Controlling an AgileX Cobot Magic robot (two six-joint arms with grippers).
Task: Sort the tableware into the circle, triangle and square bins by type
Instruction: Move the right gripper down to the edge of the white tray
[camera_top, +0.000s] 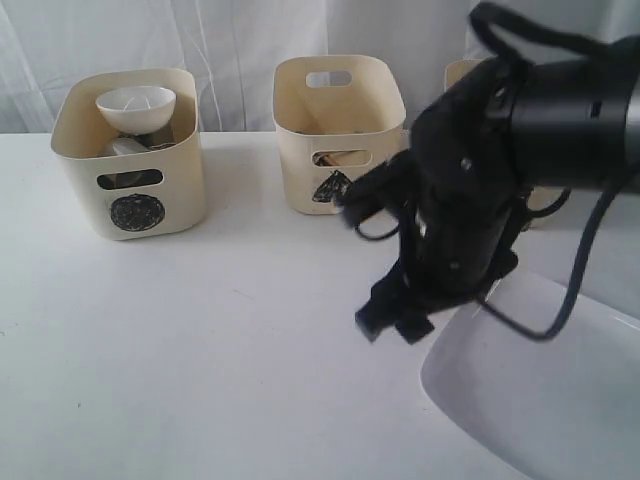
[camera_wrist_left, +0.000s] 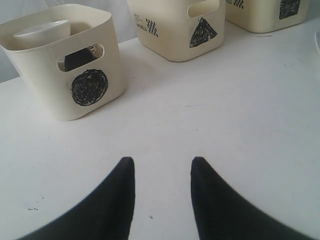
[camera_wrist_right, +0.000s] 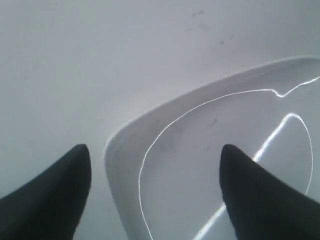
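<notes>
The large white plate (camera_top: 530, 400) lies corner-first beneath the right gripper (camera_wrist_right: 155, 147), jaws parted.

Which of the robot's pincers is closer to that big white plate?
Right. The right pincer hangs open above the white plate at its corner; the left pincer is over bare table, facing the circle bin, away from it.

A: Non-task stuff, quick?
B: White table (camera_top: 180, 360), matte, fills most of the exterior view. White curtain (camera_top: 230, 40) hangs behind the table's far edge, with soft vertical folds.
A: Anything on the table top?
B: Tiny dark specks (camera_wrist_left: 32, 208) on the table in the left wrist view, and a faint short scratch (camera_wrist_left: 192, 105) well apart from them. In the right wrist view there are faint grey smudges (camera_wrist_right: 200, 14) on the table too.
</notes>
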